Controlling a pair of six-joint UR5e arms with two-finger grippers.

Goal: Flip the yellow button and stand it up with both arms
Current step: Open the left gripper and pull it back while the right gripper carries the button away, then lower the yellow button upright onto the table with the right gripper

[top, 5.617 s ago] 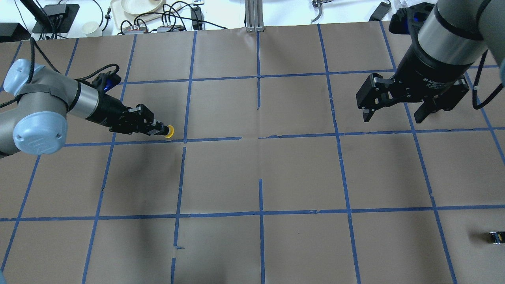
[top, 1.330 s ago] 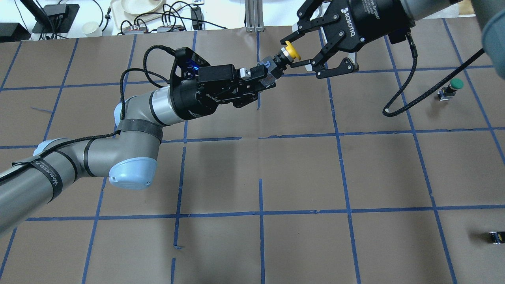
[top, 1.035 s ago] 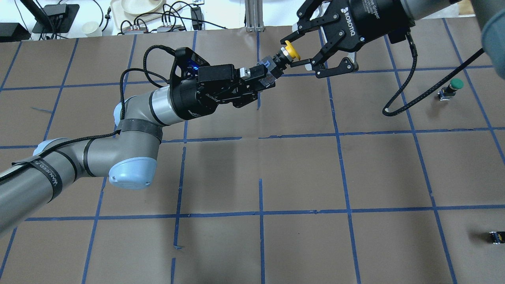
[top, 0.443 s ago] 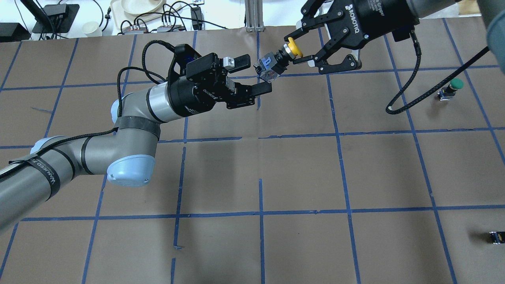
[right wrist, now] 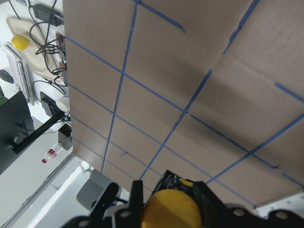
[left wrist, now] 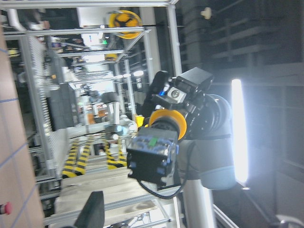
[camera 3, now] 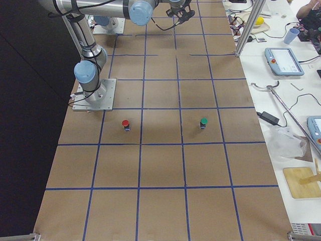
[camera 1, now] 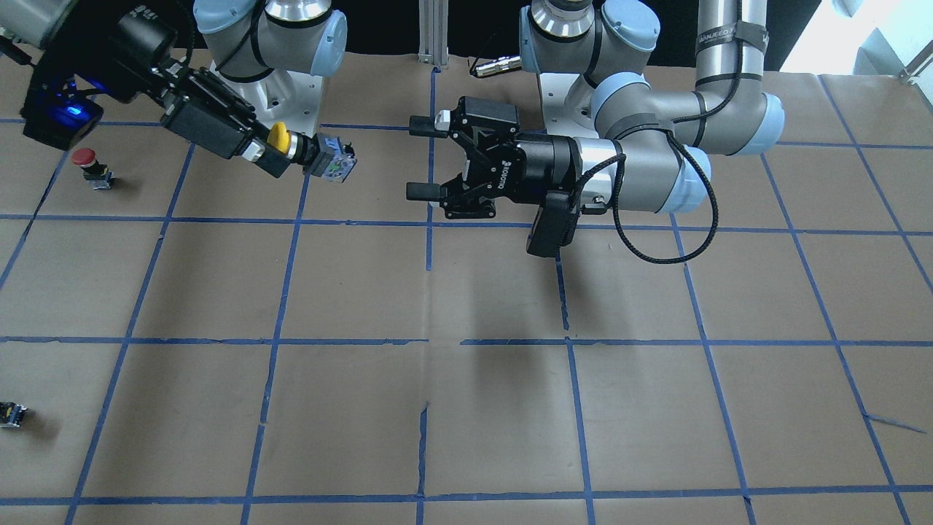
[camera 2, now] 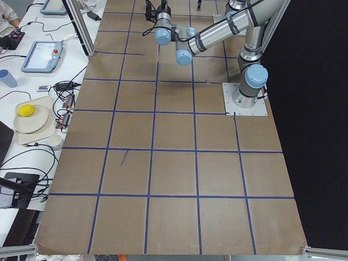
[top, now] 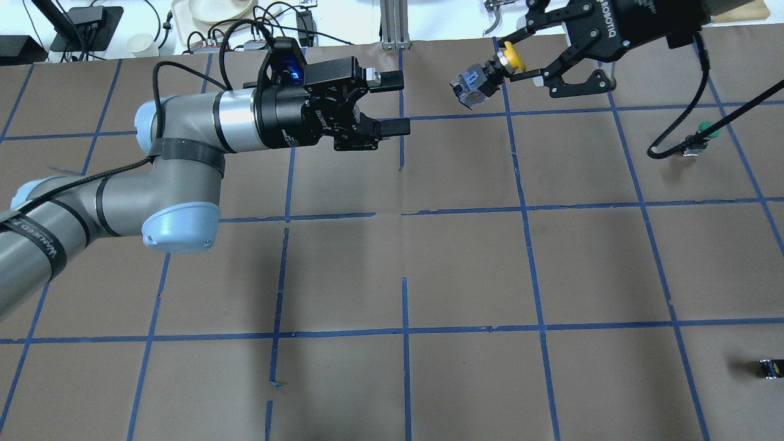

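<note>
The yellow button (top: 470, 89) hangs in the air over the far middle of the table, lying sideways. My right gripper (top: 514, 61) is shut on its yellow cap end, and the grey block body sticks out toward my left arm. In the front-facing view the button (camera 1: 332, 162) juts from the right gripper (camera 1: 275, 144). My left gripper (top: 395, 103) is open and empty, a short way left of the button, jaws pointing at it; it also shows in the front-facing view (camera 1: 419, 157). The left wrist view shows the button (left wrist: 153, 151) ahead, apart from my fingers. The right wrist view shows only the yellow cap (right wrist: 170, 213).
A red-capped button (camera 1: 86, 159) and a green-capped button (top: 704, 131) stand on the brown paper on my right side. The red-capped one stands near the right front. Cables and trays sit beyond the table's far edge.
The left gripper, which held the button's body, has opened, let go and drawn back left. The right gripper has shut on the cap and carried the button to the right.
</note>
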